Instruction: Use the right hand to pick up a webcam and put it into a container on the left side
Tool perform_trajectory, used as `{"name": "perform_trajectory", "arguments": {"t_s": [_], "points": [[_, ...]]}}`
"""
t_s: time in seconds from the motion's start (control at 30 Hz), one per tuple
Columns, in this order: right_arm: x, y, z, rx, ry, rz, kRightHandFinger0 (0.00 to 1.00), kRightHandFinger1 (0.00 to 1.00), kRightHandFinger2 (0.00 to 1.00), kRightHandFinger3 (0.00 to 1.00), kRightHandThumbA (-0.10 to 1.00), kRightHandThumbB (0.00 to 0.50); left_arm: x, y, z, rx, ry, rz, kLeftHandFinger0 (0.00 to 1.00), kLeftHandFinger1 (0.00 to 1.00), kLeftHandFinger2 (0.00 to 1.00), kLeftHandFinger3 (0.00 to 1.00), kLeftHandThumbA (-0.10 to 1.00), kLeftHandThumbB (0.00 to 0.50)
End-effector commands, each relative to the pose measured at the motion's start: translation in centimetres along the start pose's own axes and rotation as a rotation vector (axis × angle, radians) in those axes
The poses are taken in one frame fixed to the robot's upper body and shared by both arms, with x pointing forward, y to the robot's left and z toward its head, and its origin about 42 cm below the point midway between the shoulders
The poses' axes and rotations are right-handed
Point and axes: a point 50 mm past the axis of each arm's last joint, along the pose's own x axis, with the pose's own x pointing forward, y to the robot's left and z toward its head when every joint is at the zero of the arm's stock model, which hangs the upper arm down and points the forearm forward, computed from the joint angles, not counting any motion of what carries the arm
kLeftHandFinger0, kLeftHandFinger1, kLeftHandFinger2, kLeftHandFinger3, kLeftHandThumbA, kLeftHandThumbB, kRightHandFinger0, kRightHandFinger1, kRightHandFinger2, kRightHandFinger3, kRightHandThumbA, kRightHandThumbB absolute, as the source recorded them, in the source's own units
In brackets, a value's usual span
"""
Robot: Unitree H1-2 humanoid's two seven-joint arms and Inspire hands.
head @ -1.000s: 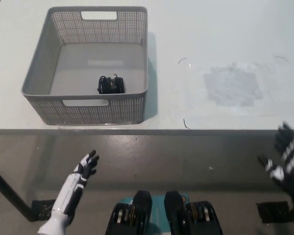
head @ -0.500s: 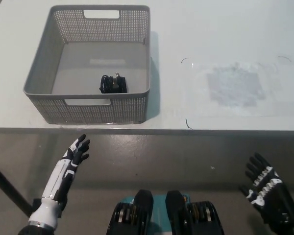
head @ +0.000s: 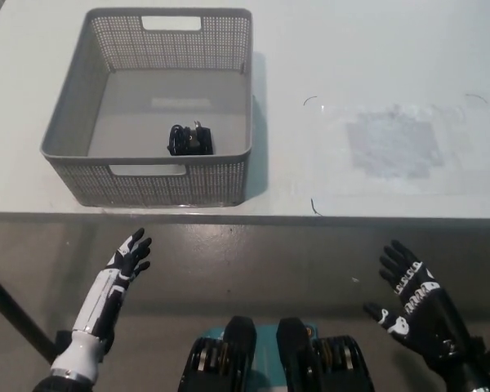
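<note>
webcam [head: 189, 140] lies inside grey container [head: 151, 175], far left on desk [head: 376, 57] | right hand [head: 416, 306] spread wide, empty, below near edge | left hand [head: 124, 265] spread, idle | risk: reaching back in could snag webcam out

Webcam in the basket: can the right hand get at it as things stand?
Probably yes, but not directly. The webcam lies inside the grey basket, open on top. The right hand hangs open below the table edge, so it must rise and cross over the basket wall.
</note>
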Motion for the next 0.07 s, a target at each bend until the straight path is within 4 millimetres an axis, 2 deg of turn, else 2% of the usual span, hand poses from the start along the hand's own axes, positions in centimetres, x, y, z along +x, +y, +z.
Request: {"name": "perform_trajectory", "arguments": {"t_s": [0.0,0.03], "points": [[0.50,-0.24,0.89,-0.035,-0.043,0.002,1.00,1.00,1.00,1.00,1.00,0.240,0.19,0.13,0.59,-0.013,-0.046,-0.003,1.00,1.00,1.00,1.00,0.95,0.114],[0.50,-0.25,0.88,-0.037,-0.043,0.000,1.00,1.00,1.00,1.00,1.00,0.240,0.18,0.14,0.57,-0.011,-0.047,-0.003,1.00,1.00,1.00,1.00,0.95,0.114]]}}
